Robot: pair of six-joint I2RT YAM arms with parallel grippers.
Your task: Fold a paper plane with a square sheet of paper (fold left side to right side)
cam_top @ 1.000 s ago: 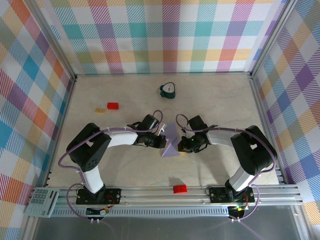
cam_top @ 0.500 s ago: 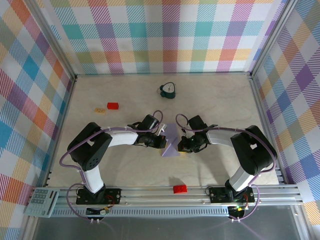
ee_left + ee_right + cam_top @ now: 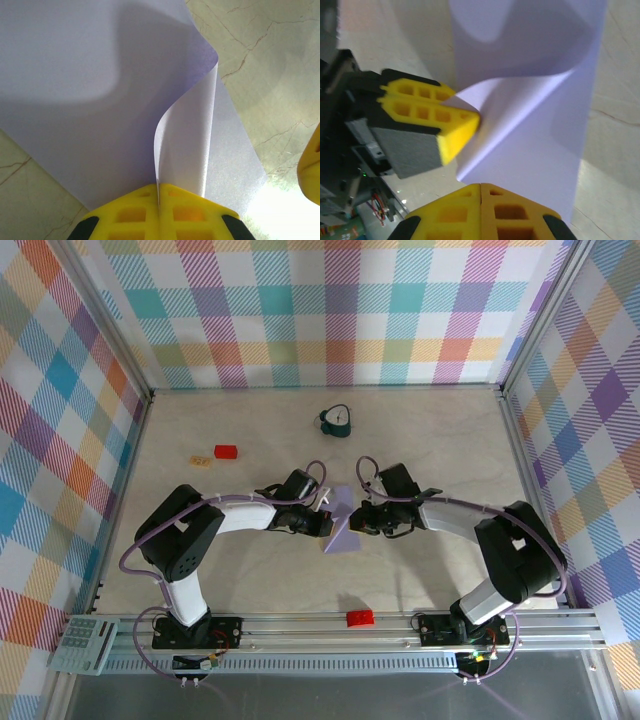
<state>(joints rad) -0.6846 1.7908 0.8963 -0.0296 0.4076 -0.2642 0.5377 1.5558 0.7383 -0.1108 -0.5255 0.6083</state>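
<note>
Fingers [image 3: 131, 212] of the left gripper [image 3: 159, 187] are clamping a raised, curling flap of the square sheet of paper [image 3: 343, 536], which is lying on the surface [image 3: 250, 575] between the two arms, near the middle. Just to the right, the right gripper [image 3: 481, 187] is rising clenched with its tips over the sheet's flat part; whether it is pinching paper I cannot tell.

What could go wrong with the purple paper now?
The left tool pinches just an edge of the paper; a tug could tear it or let it slip.
The lifted flap curls, so the crease may land crooked.
The shut right tool is moving close and might bump the left one.
</note>
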